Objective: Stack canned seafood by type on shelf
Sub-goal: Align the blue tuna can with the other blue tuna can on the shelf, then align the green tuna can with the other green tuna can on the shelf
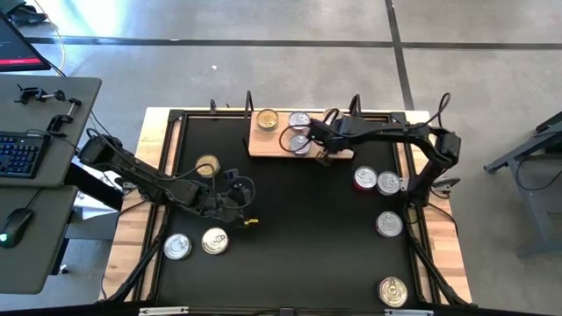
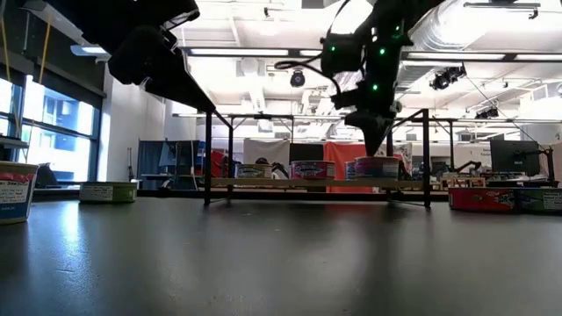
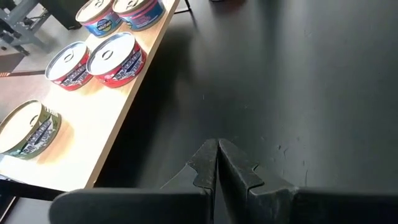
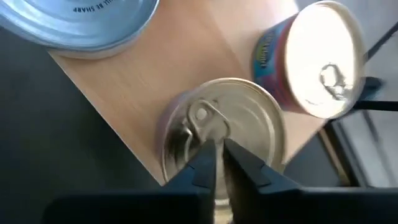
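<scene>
Pale wood shelf (image 1: 268,146) is seen bearing flat round tins (image 4: 219,127) with shiny pull-tab lids; right gripper (image 4: 217,163) clenched empty above one; left gripper (image 3: 218,163) clenched empty.

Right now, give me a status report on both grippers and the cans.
Right gripper shut, empty, above a can on the shelf. Left gripper shut, empty, over bare table. Seven cans loose on the table. Nothing blocking.

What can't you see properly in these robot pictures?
- Right gripper: in the high view its own arm hides the fingertips over the shelf.
- Can labels: too small from above; in the low view the shelf cans are far off, print unreadable.
- Blue-lidded can: cut off by the right wrist picture's edge.
- Left gripper: its fingers block the table right beneath them.
</scene>
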Motion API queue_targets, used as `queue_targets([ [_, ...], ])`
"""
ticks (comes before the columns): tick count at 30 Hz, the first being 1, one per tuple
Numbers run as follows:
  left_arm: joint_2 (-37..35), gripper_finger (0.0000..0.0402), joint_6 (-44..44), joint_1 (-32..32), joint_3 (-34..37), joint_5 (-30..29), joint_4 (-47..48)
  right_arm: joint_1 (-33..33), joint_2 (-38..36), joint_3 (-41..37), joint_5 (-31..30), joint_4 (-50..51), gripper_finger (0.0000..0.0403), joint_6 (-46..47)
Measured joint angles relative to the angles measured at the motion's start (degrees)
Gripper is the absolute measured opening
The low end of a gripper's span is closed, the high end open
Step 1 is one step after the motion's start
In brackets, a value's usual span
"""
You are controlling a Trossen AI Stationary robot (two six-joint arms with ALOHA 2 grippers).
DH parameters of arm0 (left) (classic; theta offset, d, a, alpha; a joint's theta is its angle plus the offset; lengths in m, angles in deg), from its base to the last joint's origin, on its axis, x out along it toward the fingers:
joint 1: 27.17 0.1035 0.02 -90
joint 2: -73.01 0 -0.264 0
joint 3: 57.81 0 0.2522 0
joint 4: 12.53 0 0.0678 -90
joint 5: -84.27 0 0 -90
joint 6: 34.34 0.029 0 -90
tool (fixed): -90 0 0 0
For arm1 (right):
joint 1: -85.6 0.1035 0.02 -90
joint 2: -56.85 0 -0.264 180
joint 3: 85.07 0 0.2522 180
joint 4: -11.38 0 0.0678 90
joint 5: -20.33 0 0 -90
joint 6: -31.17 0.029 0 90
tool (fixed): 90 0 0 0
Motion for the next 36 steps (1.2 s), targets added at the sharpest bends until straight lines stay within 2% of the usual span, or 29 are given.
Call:
queue_targets([
  [7,0.0,0.0007,0.0,0.0,0.0,0.0,-0.8,-3.4,2.4,0.2,-0.1,-0.9,0.0018,-1.3],
  [11,0.0,0.0007,0.0,0.0,0.0,0.0,-0.8,-4.2,2.5,0.2,-0.2,-2.2,0.0006,-1.4],
  [23,0.0,0.0007,0.0,0.0,0.0,0.0,-0.8,-3.2,-1.2,-0.1,-2.0,-7.9,0.0002,-1.0],
  [28,0.0,0.0007,0.0,-0.3,0.0,0.0,-0.8,1.3,-5.6,-0.1,-2.2,-8.8,0.0002,-0.6],
  [32,0.0,0.0007,-0.3,-0.8,0.0,0.0,-0.4,8.6,-7.9,-0.1,-2.9,-9.0,0.0002,2.2],
  [36,0.0,0.0007,-0.3,-0.7,2.4,-1.5,-4.6,19.3,-6.7,-0.1,-11.3,-10.5,0.0002,8.3],
])
